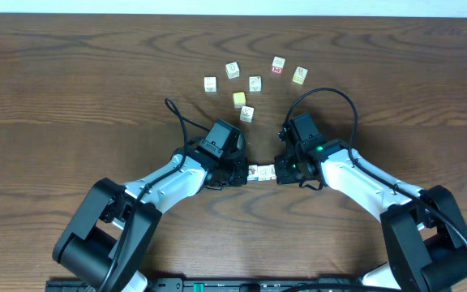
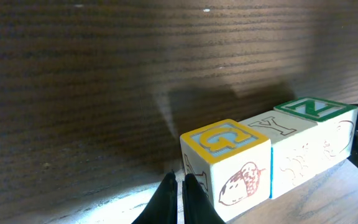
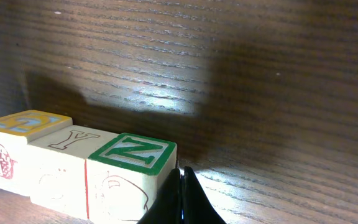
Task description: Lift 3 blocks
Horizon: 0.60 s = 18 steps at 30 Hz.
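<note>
The left gripper (image 2: 179,186) has its fingers pressed together, and so does the right gripper (image 3: 182,183). Between their tips sit the three blocks (image 1: 262,172) in one row, touching side by side: yellow G, plain Y, green N. I cannot tell if the row is off the table (image 1: 71,97). Farther out, seven loose cubes (image 1: 247,113) lie scattered.

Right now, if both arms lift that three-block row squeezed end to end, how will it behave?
The row is square wooden cubes, so probably stiff. It may buckle at the middle Y block, held only between neighbours' flat faces.
</note>
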Each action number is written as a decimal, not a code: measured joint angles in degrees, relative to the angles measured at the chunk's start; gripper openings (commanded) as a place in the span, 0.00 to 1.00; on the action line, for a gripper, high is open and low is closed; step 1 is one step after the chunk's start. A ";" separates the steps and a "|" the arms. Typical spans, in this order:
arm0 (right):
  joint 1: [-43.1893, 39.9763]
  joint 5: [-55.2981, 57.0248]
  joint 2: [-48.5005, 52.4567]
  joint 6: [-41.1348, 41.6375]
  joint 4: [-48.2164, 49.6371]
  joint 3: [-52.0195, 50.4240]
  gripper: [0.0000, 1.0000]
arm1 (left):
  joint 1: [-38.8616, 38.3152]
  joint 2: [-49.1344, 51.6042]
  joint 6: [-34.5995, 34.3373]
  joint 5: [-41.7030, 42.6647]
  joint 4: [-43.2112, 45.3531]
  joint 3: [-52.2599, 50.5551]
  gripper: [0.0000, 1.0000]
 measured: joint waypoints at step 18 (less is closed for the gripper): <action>-0.02 -0.15 -3.50 0.00 -0.50 0.00 0.01 | 0.24 -1.46 -0.02 -0.46 -0.02 -0.15 0.07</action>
